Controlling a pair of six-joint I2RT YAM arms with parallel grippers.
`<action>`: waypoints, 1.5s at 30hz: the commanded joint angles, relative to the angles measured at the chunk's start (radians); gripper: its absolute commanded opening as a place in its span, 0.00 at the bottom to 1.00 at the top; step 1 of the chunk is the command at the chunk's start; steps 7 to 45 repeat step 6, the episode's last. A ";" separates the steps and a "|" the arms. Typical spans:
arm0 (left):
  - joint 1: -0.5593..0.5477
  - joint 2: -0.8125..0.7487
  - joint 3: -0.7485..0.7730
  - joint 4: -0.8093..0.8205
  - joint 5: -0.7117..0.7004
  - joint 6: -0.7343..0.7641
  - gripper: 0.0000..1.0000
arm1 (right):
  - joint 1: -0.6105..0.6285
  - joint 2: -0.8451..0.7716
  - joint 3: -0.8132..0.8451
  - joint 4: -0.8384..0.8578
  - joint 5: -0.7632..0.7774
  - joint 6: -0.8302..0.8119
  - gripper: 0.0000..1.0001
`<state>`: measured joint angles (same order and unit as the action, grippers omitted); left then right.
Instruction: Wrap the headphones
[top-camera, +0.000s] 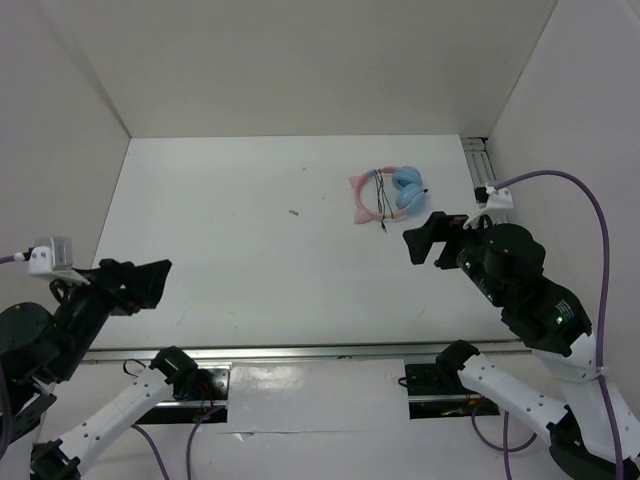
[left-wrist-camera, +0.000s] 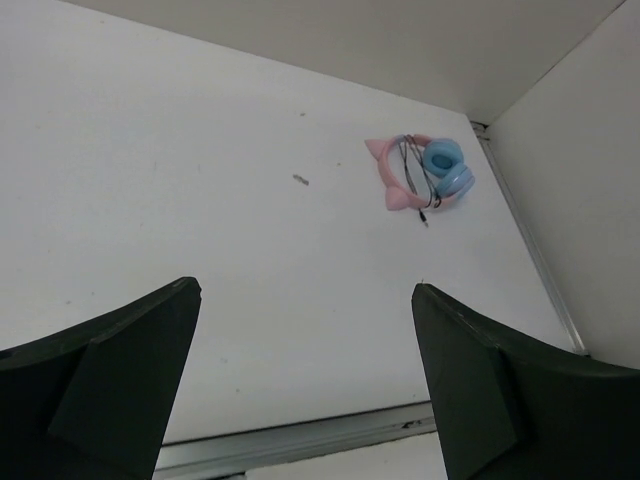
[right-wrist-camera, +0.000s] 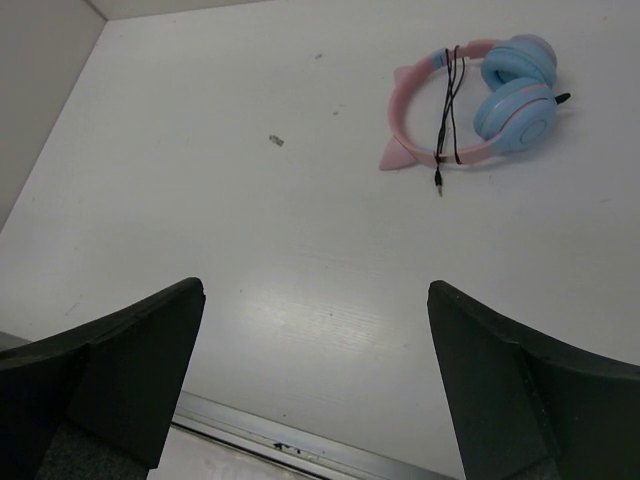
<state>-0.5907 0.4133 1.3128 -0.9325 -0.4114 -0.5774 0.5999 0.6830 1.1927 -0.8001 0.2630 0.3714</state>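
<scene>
Pink headphones (right-wrist-camera: 505, 110) lie on the white table (top-camera: 230, 220), black cable (right-wrist-camera: 447, 110) looped across the band. Left gripper (left-wrist-camera: 305, 300) and right gripper (right-wrist-camera: 315, 295) hover clear of them, jaws spread wide, empty.

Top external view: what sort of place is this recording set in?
Probably a lab robot workcell, not a home: a bare white table boxed in by blank white panels, aluminium rails along its edges, and only the headphones lying on it.
</scene>
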 joint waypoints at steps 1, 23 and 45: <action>-0.003 -0.025 0.038 -0.232 -0.006 0.022 1.00 | 0.008 -0.028 0.024 -0.086 0.010 -0.009 1.00; -0.003 -0.071 0.026 -0.282 -0.027 0.042 1.00 | 0.008 -0.071 -0.008 -0.096 0.079 0.014 1.00; -0.003 -0.071 0.026 -0.282 -0.027 0.042 1.00 | 0.008 -0.071 -0.008 -0.096 0.079 0.014 1.00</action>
